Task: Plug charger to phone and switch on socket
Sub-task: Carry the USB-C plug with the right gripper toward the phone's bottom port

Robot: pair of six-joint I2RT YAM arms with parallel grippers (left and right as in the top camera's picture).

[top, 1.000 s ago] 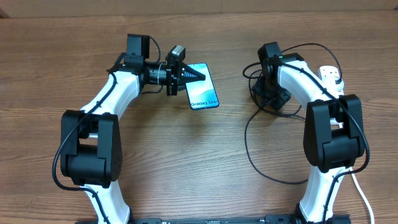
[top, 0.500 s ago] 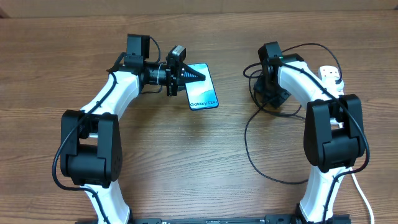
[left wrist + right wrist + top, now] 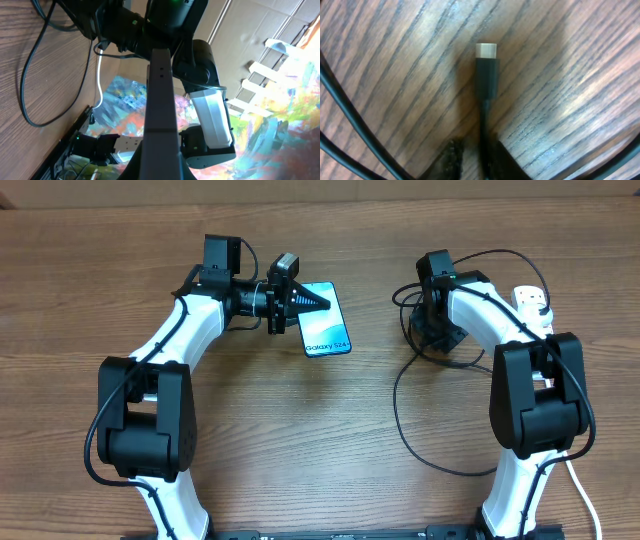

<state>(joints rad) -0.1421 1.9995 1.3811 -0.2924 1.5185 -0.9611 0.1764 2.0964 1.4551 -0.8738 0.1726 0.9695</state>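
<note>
Progress: you are sitting early in the task, and no step is showing as finished.

Phone (image 3: 326, 320): it is held up above the worktop (image 3: 300, 440) by the left gripper at the far middle, screen glowing. No cable is reaching it, so plugging in is not yet done.

Left gripper (image 3: 318, 300): it is turned on its side at the phone's far-left corner. In the wrist view its jaws are reading as one central bar, so you are likely holding the phone between them.

Charger (image 3: 486, 75): its connector is lying on the wood under your right wrist camera, well apart from the phone. Its cable is looping toward you.

Right gripper (image 3: 437, 330): you are holding it low over that connector, with dark fingertips (image 3: 454, 157) flanking the cable just behind it. They are blurred, so you cannot tell whether the jaws are pinching or only straddling.

Socket (image 3: 532, 301): it is lying at the far right, partly hidden by the right arm, and the switch position is too small to read.

Remaining: you are facing the grasp, the carry, the insertion and the switching.

Containers: none are showing.
</note>
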